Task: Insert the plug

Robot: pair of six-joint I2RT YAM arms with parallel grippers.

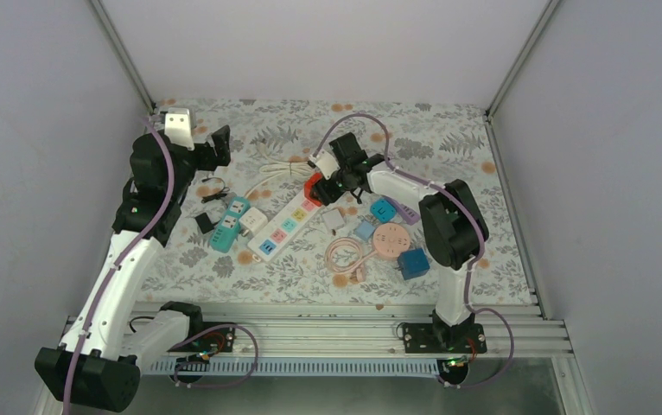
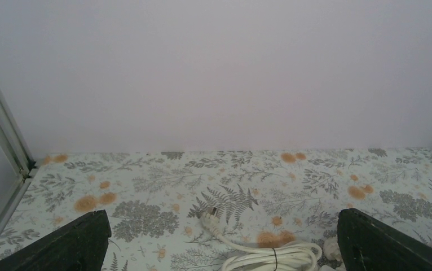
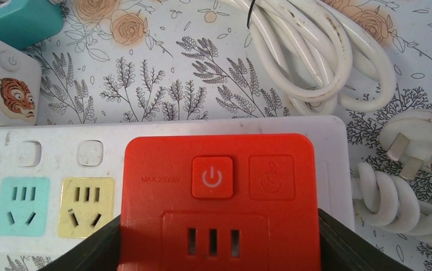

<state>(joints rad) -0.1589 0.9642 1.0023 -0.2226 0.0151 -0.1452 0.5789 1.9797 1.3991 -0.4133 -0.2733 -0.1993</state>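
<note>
My right gripper [image 1: 323, 186] is shut on a red plug adapter [image 3: 216, 197], its black fingers [image 3: 338, 243] against the adapter's two sides. The adapter [image 1: 314, 188] sits over the far end of the white power strip [image 1: 286, 223], covering that end's socket; whether it is seated I cannot tell. The strip [image 3: 50, 147] shows a yellow socket [image 3: 86, 206] and a teal one to the adapter's left. My left gripper [image 1: 211, 147] is open and empty, raised near the back left of the table, its fingertips [image 2: 61, 245] wide apart.
A coiled white cable [image 1: 280, 169] with its plug [image 3: 414, 149] lies beyond the strip. Teal and white adapters [image 1: 232, 220] lie to the left. Blue, pink and purple adapters and a pink cable [image 1: 371, 242] lie to the right. Enclosure walls stand all round.
</note>
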